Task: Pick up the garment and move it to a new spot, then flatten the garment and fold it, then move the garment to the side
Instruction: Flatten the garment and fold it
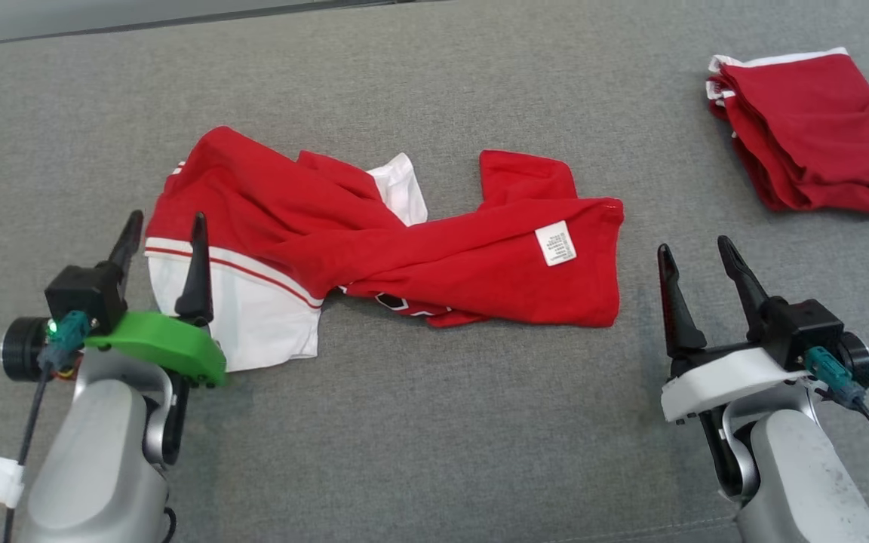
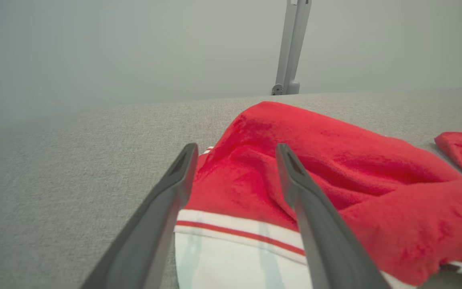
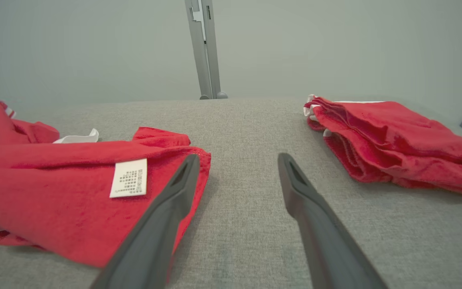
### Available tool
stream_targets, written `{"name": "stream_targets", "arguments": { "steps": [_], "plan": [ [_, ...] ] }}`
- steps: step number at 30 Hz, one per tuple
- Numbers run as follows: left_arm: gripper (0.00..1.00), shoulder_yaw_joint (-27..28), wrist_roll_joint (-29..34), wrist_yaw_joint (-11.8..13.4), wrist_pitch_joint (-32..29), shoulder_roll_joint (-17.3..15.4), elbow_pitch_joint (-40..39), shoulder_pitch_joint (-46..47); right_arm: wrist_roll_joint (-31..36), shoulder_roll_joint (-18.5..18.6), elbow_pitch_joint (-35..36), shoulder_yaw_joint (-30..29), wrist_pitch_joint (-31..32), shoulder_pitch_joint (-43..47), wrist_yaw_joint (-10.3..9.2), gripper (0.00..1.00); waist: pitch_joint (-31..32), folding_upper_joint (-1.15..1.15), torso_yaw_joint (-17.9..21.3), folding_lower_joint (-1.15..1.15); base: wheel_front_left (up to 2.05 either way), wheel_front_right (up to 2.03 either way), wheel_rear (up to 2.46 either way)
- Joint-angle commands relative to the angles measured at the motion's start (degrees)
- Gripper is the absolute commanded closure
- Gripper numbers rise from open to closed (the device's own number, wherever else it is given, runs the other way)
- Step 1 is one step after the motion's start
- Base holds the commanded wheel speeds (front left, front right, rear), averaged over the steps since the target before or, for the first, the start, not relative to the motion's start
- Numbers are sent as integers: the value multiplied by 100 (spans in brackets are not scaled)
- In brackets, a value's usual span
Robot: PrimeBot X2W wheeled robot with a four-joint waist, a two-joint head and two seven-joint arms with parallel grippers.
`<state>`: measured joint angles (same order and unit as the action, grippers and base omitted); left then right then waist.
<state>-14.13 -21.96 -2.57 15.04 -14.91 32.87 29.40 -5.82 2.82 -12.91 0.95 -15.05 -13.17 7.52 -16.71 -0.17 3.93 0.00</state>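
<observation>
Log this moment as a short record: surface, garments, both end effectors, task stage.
surface: grey fabric surface
main garment: red and white garment, crumpled and twisted, care label showing
second garment: folded red garment, far right, apart from the first
left end effector: open, at the crumpled garment's white-striped end, holding nothing
right end effector: open, over bare surface just right of the label end, holding nothing
task stage: main garment not yet flattened or folded
</observation>
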Motion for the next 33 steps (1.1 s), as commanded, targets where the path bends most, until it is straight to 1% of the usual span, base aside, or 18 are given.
{"name": "stream_targets", "arguments": {
  "steps": [1,5,9,13,17,18,19,21,22,28,33],
  "plan": [
    [0,51,90,7,17,131,-304,-356,142,30,-415,-27,-15,-243,-7,0,243,17,-427,0,0,0,0],
    [0,59,228,-29,18,323,-715,-748,153,212,-1162,-14,32,-644,-7,0,297,17,-721,0,0,0,0],
    [0,108,305,4,18,500,-1059,-1023,30,375,-1883,-36,101,-1068,-7,0,305,17,-974,0,0,0,0],
    [0,166,376,9,18,667,-1334,-1239,-274,476,-2564,109,189,-1457,-7,0,306,17,-1184,0,0,0,0],
    [0,180,460,-19,19,745,-1480,-1397,-616,559,-3132,327,344,-1726,-7,0,322,17,-1333,0,0,0,0],
    [0,193,482,-30,19,752,-1492,-1418,-684,580,-3220,364,328,-1790,-7,20,330,17,-1357,0,0,0,0],
    [0,214,495,-37,19,755,-1502,-1441,-755,584,-3292,418,306,-1840,-7,56,336,17,-1370,0,0,0,0],
    [0,246,518,-27,19,769,-1525,-1488,-882,624,-3418,509,258,-1901,-7,83,357,17,-1387,0,0,0,0],
    [0,266,531,-30,19,772,-1530,-1501,-933,646,-3463,556,226,-1938,-7,100,370,17,-1391,0,0,0,0],
    [0,350,592,-49,19,793,-1555,-1554,-1095,747,-3657,786,109,-2181,-7,100,438,17,-1351,0,0,0,0],
    [0,383,637,-89,19,820,-1544,-1543,-1025,889,-3674,879,23,-2509,-7,100,464,17,-1316,0,0,0,0]
  ]
}}
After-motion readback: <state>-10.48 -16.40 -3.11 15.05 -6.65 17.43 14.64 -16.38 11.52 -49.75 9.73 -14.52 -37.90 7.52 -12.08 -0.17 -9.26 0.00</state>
